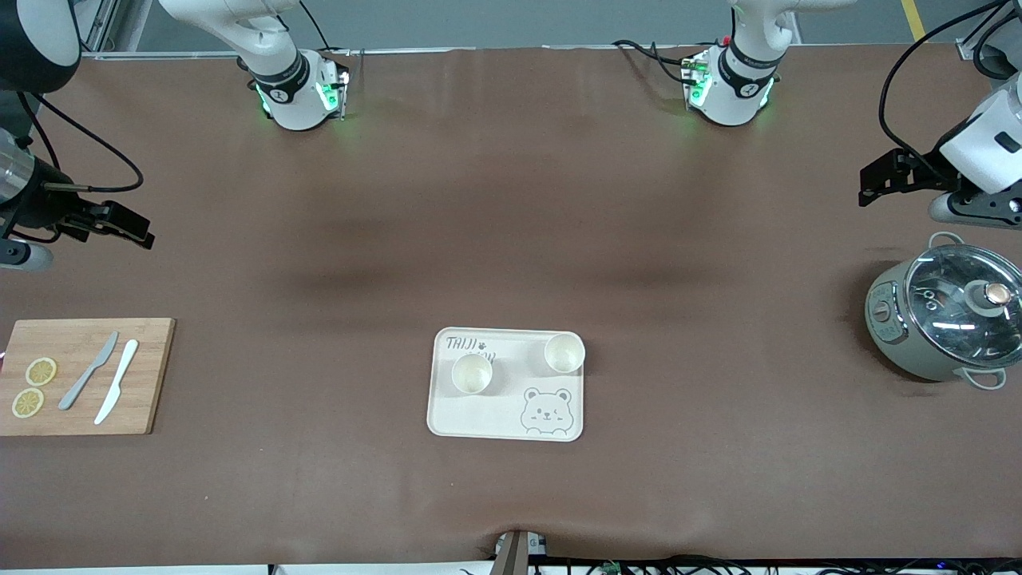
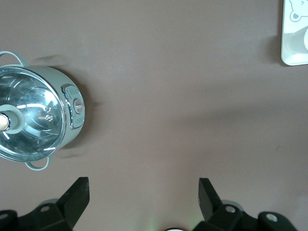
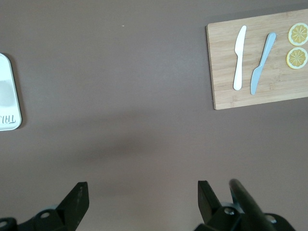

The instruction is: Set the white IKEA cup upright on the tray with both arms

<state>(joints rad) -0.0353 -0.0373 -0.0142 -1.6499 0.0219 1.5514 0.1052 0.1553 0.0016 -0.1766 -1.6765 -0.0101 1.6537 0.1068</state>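
Both grippers, left (image 1: 866, 185) and right (image 1: 144, 231), hang open; 2 cups (image 1: 472, 374) on "TAIJI" tray (image 1: 479, 419).

Your two arms wait, pulled out to their own ends of the surface. Left claw (image 1: 870, 185) hangs in the air at the left arm's end, fingers (image 2: 77, 196) spread wide, nothing between them. Right claw (image 1: 137, 230) hangs at the right arm's end, fingers (image 3: 78, 199) likewise wide apart and empty.
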